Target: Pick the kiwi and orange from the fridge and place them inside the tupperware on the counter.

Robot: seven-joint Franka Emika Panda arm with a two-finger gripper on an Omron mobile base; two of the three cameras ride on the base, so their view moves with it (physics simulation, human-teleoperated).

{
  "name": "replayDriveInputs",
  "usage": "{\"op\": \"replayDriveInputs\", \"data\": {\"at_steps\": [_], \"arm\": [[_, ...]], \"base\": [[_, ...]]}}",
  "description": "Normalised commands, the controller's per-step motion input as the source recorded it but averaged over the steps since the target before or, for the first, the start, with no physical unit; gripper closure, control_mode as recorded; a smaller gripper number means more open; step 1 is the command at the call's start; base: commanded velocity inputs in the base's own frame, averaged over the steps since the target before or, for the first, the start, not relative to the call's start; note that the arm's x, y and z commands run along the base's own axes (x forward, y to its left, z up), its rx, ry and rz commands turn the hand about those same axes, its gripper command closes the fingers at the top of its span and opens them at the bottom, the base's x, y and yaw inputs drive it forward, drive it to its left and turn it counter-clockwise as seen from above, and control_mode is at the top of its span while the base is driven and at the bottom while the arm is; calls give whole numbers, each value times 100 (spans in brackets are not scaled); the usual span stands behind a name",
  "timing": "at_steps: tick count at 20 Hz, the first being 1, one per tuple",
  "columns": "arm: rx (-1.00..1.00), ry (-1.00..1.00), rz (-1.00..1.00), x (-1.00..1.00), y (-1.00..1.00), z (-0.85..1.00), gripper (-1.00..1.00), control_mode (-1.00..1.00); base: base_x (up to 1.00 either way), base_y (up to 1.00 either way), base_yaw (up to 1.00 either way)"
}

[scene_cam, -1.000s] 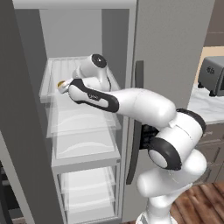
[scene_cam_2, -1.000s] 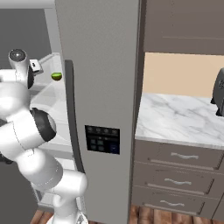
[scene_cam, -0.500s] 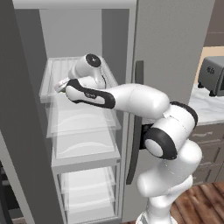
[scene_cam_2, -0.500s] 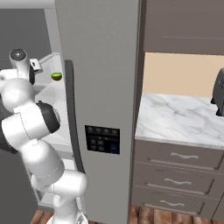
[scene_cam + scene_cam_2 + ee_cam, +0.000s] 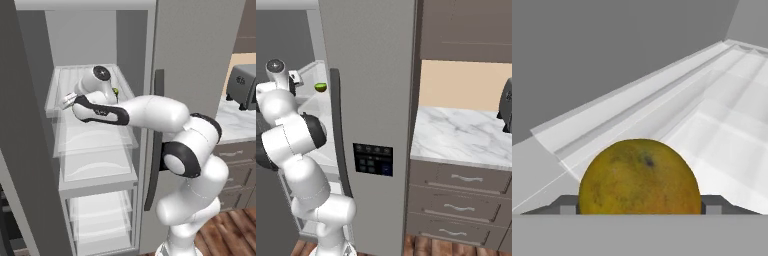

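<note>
From the left base view, one white arm (image 5: 150,112) reached into the open fridge (image 5: 100,150) and its hand sat over the top shelf (image 5: 87,82), near that shelf's left front corner. Four ribbed shelves showed, stacked one under another; the lower three had bare room on them. A sliver of one kiwi (image 5: 115,91) peeped out just to the right of the wrist, on the same top shelf. The dark door handle (image 5: 154,140) ran down behind the forearm, close left of the elbow, so room on that side was tight. One dark appliance (image 5: 243,86) stood on the counter (image 5: 235,122) at the far right.

From the right base view, the one kiwi (image 5: 320,87) lay green side up on the top shelf, just right of the wrist and just left of the handle's top end. The counter (image 5: 456,135) stretched wide and bare to the right, over three drawers (image 5: 466,200) with silver handles; a keypad panel (image 5: 373,160) sat on the fridge door.

In the hand view, one orange (image 5: 640,177) sat hard against the gripper (image 5: 640,207) — squarely between the two fingertips (image 5: 567,205), one showing on each side of it. The fingers stood about as wide as the fruit, but whether they pressed it I could not tell. White shelf ran on beyond it towards the back wall.
</note>
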Motion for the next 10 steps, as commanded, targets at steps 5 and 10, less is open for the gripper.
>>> {"op": "replayDriveInputs", "data": {"at_steps": [5, 10], "arm": [[0, 0, 0, 2, 8, -12, 100, -100], [-1, -9, -3, -46, -4, 0, 100, -100]], "base": [[0, 0, 0], [0, 0, 0]]}}
